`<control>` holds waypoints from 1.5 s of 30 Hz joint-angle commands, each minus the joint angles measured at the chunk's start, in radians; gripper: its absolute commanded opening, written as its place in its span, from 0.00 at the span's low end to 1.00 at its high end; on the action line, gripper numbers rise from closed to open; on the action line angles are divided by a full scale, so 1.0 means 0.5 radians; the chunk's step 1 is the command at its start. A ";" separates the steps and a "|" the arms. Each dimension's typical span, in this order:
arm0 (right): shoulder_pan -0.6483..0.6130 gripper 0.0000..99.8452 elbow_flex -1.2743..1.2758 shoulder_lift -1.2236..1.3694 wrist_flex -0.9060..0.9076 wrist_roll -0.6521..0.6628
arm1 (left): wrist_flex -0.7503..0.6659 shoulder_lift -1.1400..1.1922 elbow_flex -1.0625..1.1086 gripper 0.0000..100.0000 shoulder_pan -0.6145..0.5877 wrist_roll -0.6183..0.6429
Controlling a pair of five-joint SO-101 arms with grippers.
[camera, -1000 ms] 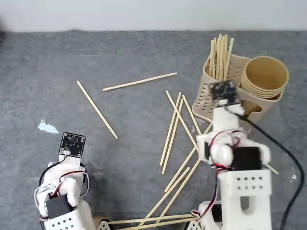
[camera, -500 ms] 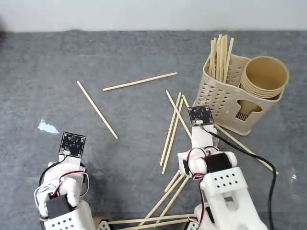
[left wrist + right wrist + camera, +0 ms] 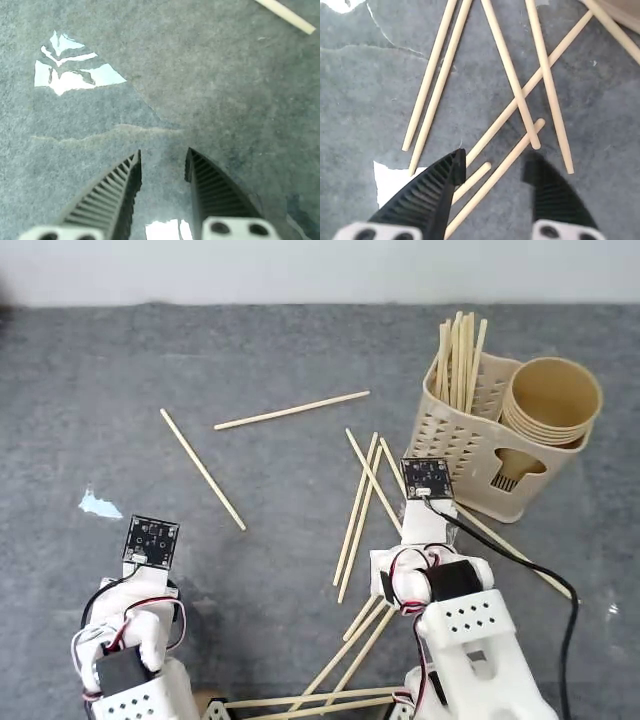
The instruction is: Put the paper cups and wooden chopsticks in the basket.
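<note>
A beige slotted basket [image 3: 470, 455] stands at the back right, holding a stack of paper cups [image 3: 552, 400] and several upright wooden chopsticks [image 3: 458, 355]. More chopsticks lie loose on the grey mat, a crossed bunch [image 3: 360, 510] just left of the right arm. My right gripper [image 3: 494, 167] hangs open above crossed chopsticks [image 3: 512, 85], its fingers [image 3: 440, 187] holding nothing. My left gripper [image 3: 162, 167] is open over bare mat at the front left, with one chopstick end [image 3: 285, 12] farther off.
Two single chopsticks [image 3: 200, 468] [image 3: 290, 410] lie apart at mid-left. Several more run along the front edge [image 3: 310, 702] between the arm bases. A scrap of pale tape [image 3: 98, 505] sits on the mat at the left.
The right arm has pulled back from the basket toward the front and left, and now sits over the crossed chopsticks. The left arm has kept still.
</note>
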 commanded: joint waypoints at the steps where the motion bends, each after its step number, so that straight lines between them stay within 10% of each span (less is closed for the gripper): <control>1: -0.014 0.35 -0.074 0.121 0.014 -0.089 | 0.012 -0.015 -0.023 0.14 0.009 0.012; 25: -0.017 0.32 -0.328 1.250 -0.542 -0.295 | 0.012 -0.015 -0.023 0.14 0.009 0.012; 34: -0.066 0.00 -0.331 1.232 -0.542 -0.285 | 0.012 -0.015 -0.023 0.14 0.009 0.012; 45: -0.299 0.01 -0.500 1.232 -0.539 -0.292 | 0.012 -0.015 -0.023 0.14 0.009 0.012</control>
